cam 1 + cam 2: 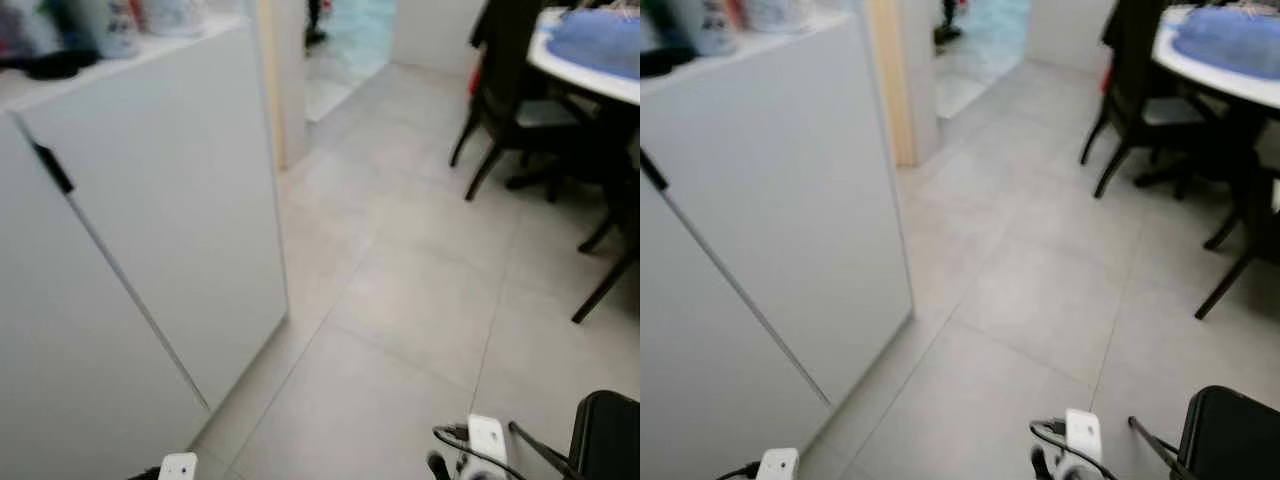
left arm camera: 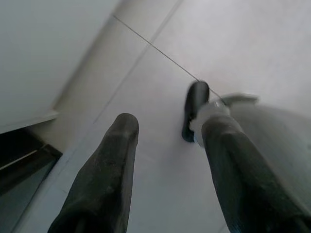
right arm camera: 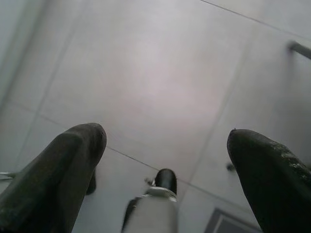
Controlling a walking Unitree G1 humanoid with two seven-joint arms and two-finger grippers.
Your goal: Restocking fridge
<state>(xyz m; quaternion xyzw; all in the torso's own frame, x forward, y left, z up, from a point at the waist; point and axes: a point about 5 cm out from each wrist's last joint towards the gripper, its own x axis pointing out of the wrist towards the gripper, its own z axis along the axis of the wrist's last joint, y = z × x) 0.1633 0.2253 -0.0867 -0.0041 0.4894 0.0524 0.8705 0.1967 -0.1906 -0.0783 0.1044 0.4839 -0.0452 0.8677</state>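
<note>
We face a tall white cabinet-like unit (image 1: 150, 230) with a black handle (image 1: 52, 167), on our left; whether it is the fridge we cannot tell. Pale grey tiled floor (image 1: 400, 290) lies ahead, with black chairs (image 1: 510, 110) by a round white table (image 1: 590, 55) to the right. Left gripper (image 2: 167, 160) and right gripper (image 3: 165, 145) both hang over the floor, fingers spread apart, holding nothing.

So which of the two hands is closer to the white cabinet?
The left hand: its wrist view catches the white cabinet right alongside, while the right hand hangs over open floor tiles, nearer the black chairs.
</note>
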